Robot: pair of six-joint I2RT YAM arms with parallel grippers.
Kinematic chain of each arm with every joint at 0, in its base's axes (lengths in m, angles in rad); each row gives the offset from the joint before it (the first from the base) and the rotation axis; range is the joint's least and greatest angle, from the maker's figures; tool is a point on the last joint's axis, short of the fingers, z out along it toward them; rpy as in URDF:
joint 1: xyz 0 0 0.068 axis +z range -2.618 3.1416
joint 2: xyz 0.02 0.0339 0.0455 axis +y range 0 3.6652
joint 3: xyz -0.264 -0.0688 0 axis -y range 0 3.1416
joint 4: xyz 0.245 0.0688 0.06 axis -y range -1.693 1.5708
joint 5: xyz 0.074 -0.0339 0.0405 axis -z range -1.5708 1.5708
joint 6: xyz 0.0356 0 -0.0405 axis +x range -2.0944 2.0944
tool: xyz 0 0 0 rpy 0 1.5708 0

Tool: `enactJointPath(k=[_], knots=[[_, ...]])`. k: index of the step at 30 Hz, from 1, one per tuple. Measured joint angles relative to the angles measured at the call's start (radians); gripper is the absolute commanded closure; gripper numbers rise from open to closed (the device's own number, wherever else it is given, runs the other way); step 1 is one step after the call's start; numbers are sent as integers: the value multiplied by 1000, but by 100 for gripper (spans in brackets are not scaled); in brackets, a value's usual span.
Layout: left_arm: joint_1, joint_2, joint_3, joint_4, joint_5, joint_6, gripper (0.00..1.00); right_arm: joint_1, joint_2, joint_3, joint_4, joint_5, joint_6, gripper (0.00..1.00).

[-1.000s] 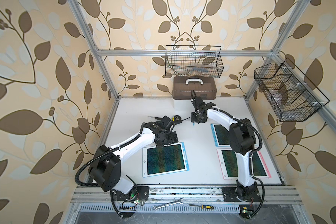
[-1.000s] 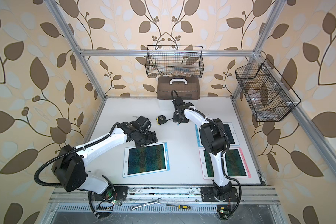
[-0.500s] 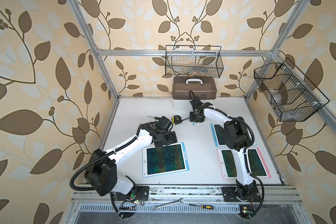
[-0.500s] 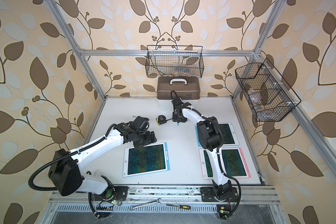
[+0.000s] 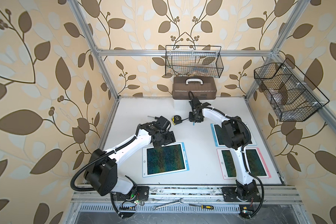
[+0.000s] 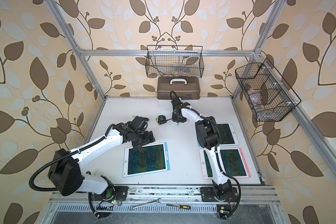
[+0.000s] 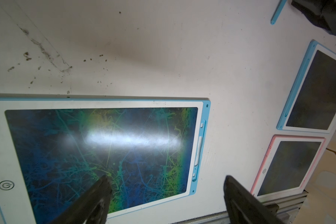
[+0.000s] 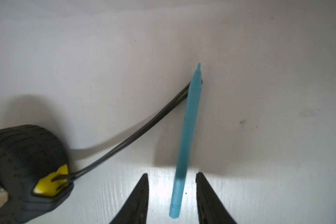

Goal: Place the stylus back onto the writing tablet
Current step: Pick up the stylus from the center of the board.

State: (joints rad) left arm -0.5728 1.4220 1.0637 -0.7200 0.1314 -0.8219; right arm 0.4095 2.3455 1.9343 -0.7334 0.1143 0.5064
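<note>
Wrench (image 5: 168,204) + screwdriver (image 5: 202,206): metal, on the front rail, off the counter (image 5: 198,161), not in play
Counter: white, matte, scuffed, specks of dirt
Blue tablet (image 5: 165,160): flat, glossy dark screen w/ green-blue scribble, white face, blue plastic rim; side slot looks empty in left wrist view, so prob. the stylus's home
Pink tablet (image 5: 257,163) + second blue tablet (image 6: 225,133): same make, on the right, partly under right arm
Left hand (image 7: 166,177): fingers wide, nothing between, above far corner of blue tablet; same spread as a sec ago, barely shifted
Tape measure (image 8: 23,155): black ribbed rubber, yellow insert, thin black strap (image 8: 134,139)
Stylus (image 8: 188,126): slim blue plastic stick, pointed tip, flat on counter mid-back, well apart from every tablet; tip end lies across the strap
Right hand (image 8: 172,173): black tapered fingers either side of stylus's blunt end, gap showing both sides, not gripping yet; narrower than a sec ago, so closing for the pick
Meaning: grasp step, task early; stylus thin + smooth, could roll if pinched off-centre; strap may drag along
Toolbox (image 5: 194,90): brown case, white handle, at back wall
</note>
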Motion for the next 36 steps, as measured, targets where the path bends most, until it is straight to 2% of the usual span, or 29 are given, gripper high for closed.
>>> enactJointPath(k=[20,36], knots=[[18,0,-6,17,19,0,9,3,24,26,-34,21,10,82],[18,0,-6,16,23,0,9,2,-5,-35,8,24,9,91]])
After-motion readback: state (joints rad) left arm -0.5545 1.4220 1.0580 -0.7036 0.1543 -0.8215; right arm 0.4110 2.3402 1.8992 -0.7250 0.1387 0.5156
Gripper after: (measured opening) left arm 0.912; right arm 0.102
